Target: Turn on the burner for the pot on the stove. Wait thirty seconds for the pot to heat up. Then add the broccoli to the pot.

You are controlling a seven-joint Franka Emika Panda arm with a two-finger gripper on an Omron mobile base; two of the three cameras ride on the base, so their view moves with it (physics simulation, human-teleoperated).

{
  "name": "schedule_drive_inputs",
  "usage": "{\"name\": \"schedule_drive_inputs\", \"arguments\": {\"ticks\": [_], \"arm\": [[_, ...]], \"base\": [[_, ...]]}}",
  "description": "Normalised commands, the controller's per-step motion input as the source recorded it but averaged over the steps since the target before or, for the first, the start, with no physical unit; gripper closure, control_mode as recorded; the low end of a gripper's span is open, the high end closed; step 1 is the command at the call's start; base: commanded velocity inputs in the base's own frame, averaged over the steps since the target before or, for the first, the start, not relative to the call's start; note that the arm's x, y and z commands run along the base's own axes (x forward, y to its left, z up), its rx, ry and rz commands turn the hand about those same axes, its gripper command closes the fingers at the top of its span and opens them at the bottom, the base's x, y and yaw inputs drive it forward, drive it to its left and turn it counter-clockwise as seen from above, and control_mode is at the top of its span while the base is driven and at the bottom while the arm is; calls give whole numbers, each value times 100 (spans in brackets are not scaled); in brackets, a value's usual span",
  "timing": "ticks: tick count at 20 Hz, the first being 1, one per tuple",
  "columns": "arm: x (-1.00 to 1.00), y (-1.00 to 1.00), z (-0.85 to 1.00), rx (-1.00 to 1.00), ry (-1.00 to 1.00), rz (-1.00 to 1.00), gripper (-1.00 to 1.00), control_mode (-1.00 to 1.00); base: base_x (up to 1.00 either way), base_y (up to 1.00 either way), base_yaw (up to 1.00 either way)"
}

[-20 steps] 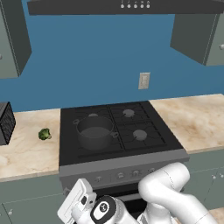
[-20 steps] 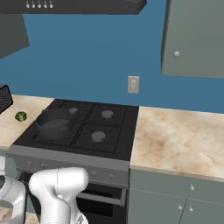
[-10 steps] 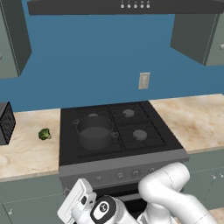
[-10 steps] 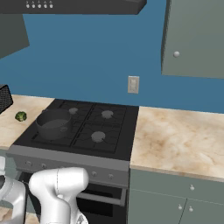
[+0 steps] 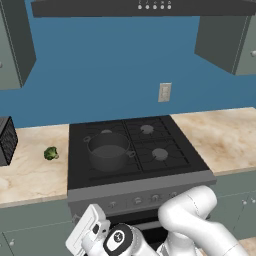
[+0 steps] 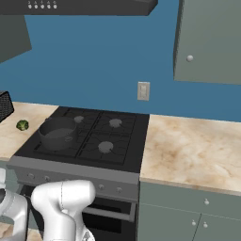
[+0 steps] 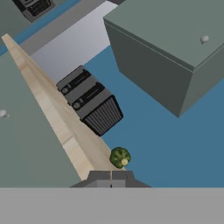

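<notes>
The dark grey pot stands on the front left burner of the black stove, also seen as pot on stove. A row of small knobs runs along the grey front panel. The green broccoli lies on the counter left of the stove, the broccoli well apart from the pot. My arm is folded low in front of the oven door. In the hand view my gripper is shut on nothing, pointing up past the counter edge at the broccoli.
A black slotted appliance sits on the counter beyond the broccoli, also appliance. Beige counter stretches right of the stove. Grey upper cabinets and a range hood hang above. An outlet is on the blue wall.
</notes>
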Motion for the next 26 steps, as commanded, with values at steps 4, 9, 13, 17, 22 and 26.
{"name": "schedule_drive_inputs", "arguments": {"ticks": [4,9,13,17,22,26], "arm": [[0,0,0,0,0,0,100,-100],[0,0,0,0,0,0,100,-100],[0,0,0,0,0,0,100,-100],[0,0,0,0,0,0,100,-100],[0,0,0,0,0,0,100,-100],[0,0,0,0,0,0,100,-100]], "base": [[0,0,0],[0,0,0],[0,0,0],[0,0,0],[0,0,0],[0,0,0]]}}
